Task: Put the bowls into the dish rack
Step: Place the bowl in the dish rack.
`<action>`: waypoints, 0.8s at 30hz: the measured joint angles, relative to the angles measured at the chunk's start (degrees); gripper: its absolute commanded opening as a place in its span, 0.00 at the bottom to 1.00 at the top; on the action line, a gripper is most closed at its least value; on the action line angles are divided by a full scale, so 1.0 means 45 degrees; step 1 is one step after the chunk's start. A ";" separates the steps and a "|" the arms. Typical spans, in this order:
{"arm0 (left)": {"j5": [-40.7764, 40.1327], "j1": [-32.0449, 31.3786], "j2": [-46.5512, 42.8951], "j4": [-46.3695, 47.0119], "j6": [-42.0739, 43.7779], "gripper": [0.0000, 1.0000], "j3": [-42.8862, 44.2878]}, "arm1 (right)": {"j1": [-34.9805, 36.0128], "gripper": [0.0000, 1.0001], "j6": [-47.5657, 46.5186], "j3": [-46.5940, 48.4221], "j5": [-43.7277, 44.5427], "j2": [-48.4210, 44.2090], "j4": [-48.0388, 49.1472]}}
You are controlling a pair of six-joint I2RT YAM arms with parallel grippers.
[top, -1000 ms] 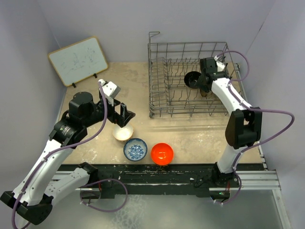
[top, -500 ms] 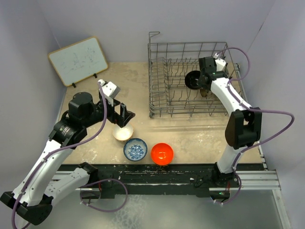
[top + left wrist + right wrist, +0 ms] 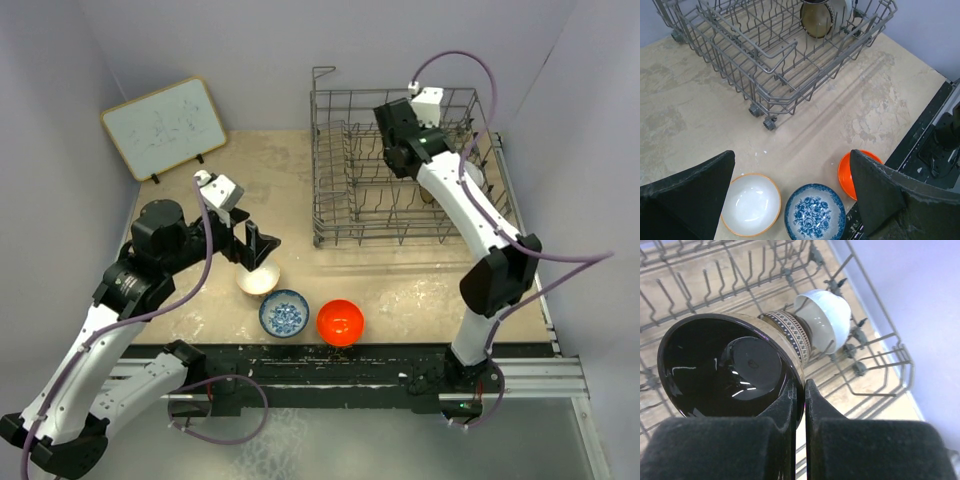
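Now right pincer (image 3: 799,384) closed, shifted rearward

This is a robotics lab test cell dressed with kitchen props. Plain pale lavender walls (image 3: 260,50) box in a mottled beige surface (image 3: 420,290), and a white-and-black left arm (image 3: 90,340) and right arm (image 3: 455,200), trailing purple cables (image 3: 570,238), are bolted to a black metal rail (image 3: 330,358) at its near edge. The props are a grey wire dish rack (image 3: 335,215), small round bowls (image 3: 284,313) and a tan-framed white board (image 3: 165,127) leaning on the back wall.
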 measured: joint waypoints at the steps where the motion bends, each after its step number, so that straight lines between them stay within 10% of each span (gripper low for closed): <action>1: 0.0015 0.0000 -0.0063 0.0029 0.0000 0.99 0.0000 | 0.0233 0.00 -0.0044 0.0423 0.0525 0.0272 -0.0350; 10: 0.0175 0.0000 -0.0583 0.0131 -0.0097 0.99 -0.0005 | 0.0947 0.00 0.1005 0.2909 0.3769 0.3667 -0.5134; 24: 0.0219 0.0000 -0.0636 0.0189 -0.0107 0.99 -0.0238 | 0.1331 0.00 -0.0627 0.3614 0.6173 0.5484 -0.5566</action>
